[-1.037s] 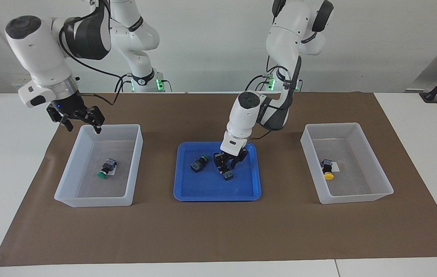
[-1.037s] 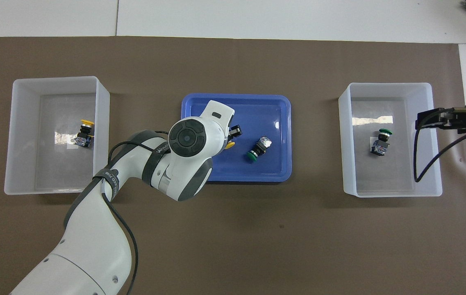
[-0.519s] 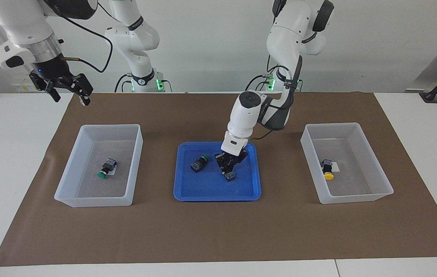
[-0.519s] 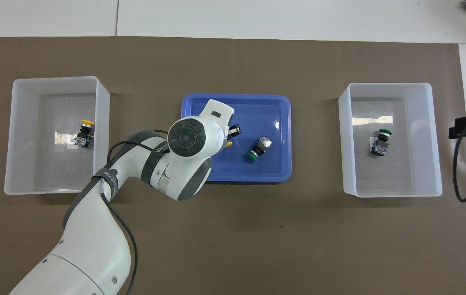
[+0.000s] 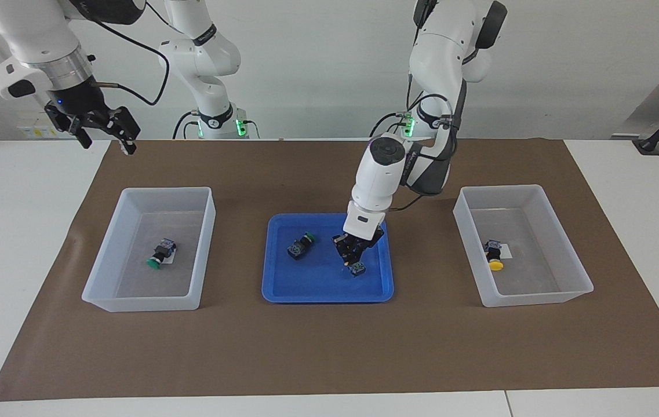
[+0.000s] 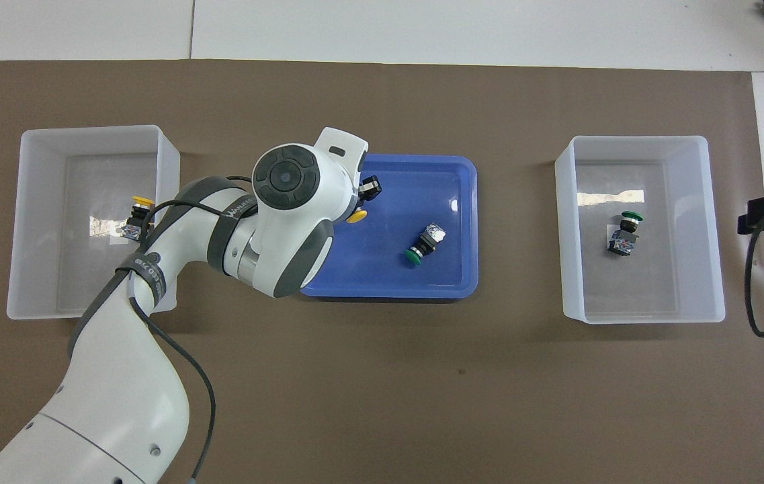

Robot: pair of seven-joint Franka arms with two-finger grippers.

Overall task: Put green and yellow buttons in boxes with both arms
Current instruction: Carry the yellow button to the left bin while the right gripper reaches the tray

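Note:
My left gripper (image 5: pixel 354 250) hangs low over the blue tray (image 5: pixel 317 285), shut on a yellow button (image 6: pixel 355 216) whose bluish base (image 5: pixel 357 268) points down. A green button (image 5: pixel 300 244) lies on its side in the tray beside it. The box (image 5: pixel 208 231) toward the right arm's end holds a green button (image 5: pixel 161 255). The box (image 5: pixel 463 223) toward the left arm's end holds a yellow button (image 5: pixel 494 256). My right gripper (image 5: pixel 106 142) is raised and open over the mat's edge at the right arm's end, holding nothing.
A brown mat (image 5: pixel 329 347) covers the table under the tray and both boxes. Two smaller white arm bases with green lights (image 5: pixel 240 126) stand at the robots' edge. The left arm's wrist (image 6: pixel 287 202) hides part of the tray (image 6: pixel 449 188) in the overhead view.
My left gripper shut on the yellow button and carried it a little toward the left arm's end of the tray. My right gripper rose from the box's corner and drew back.

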